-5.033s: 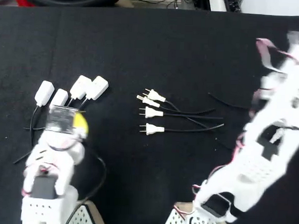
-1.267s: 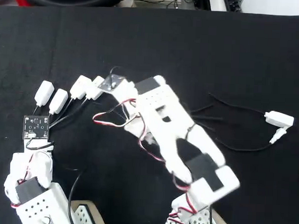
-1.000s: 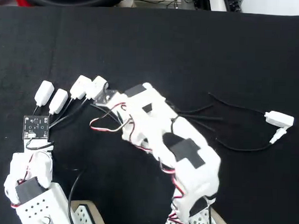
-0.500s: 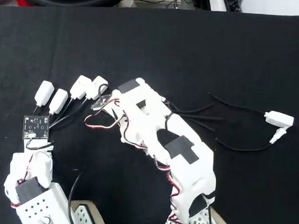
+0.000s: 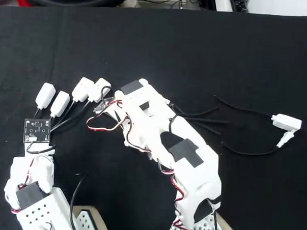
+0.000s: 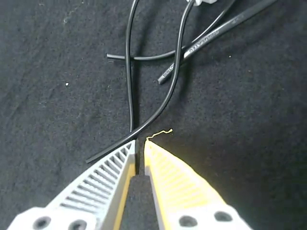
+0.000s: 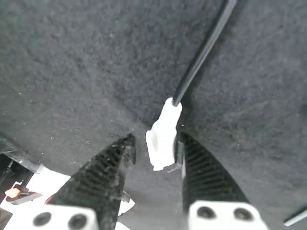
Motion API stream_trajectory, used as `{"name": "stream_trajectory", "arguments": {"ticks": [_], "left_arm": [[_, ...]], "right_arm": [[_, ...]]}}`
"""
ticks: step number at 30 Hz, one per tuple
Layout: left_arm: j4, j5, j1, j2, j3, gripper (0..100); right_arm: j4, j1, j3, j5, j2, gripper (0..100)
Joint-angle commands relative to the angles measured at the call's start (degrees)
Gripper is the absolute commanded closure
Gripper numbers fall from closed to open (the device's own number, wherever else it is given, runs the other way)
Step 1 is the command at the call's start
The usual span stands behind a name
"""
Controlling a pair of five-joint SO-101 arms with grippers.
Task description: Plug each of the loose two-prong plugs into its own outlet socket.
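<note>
Over the last second the right arm has sunk flatter across the middle, drawing the right gripper (image 5: 104, 103) just below the four sockets (image 5: 84, 88) at left. None looks filled yet. At the right edge a lone socket (image 5: 286, 121) touches a far plug (image 5: 284, 139); whether they are mated I cannot tell. The right fingers straddle a white plug (image 7: 163, 138), one touching, one apart. At lower left, the left gripper (image 6: 139, 143) is shut and empty beside a black cable (image 6: 130, 86).

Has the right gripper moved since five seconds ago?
Yes. In the high view the right gripper went from the right edge leftward to just below the rightmost outlet socket.
</note>
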Motion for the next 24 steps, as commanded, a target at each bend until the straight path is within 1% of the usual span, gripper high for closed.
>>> {"name": "stream_trajectory", "arguments": {"ticks": [1, 4, 6, 11, 18, 24], "left_arm": [[0.2, -0.7, 0.6, -0.5, 0.0, 95], [0.2, -0.7, 0.6, -0.5, 0.0, 95], [0.2, -0.7, 0.6, -0.5, 0.0, 95], [0.2, -0.7, 0.6, -0.5, 0.0, 95], [0.2, -0.7, 0.6, -0.5, 0.0, 95], [0.2, -0.7, 0.6, -0.5, 0.0, 95]], "right_arm": [[-0.4, -0.6, -2.2, -0.1, 1.5, 86.4], [-0.4, -0.6, -3.0, -0.2, 3.7, 86.4], [-0.4, -0.4, -4.2, -1.8, 4.9, 86.8], [-0.3, -0.4, -6.3, -3.3, 5.9, 96.6], [0.1, -0.4, -6.9, -3.3, 6.2, 93.7], [0.1, -0.4, -6.9, -3.3, 5.9, 93.9]]}}
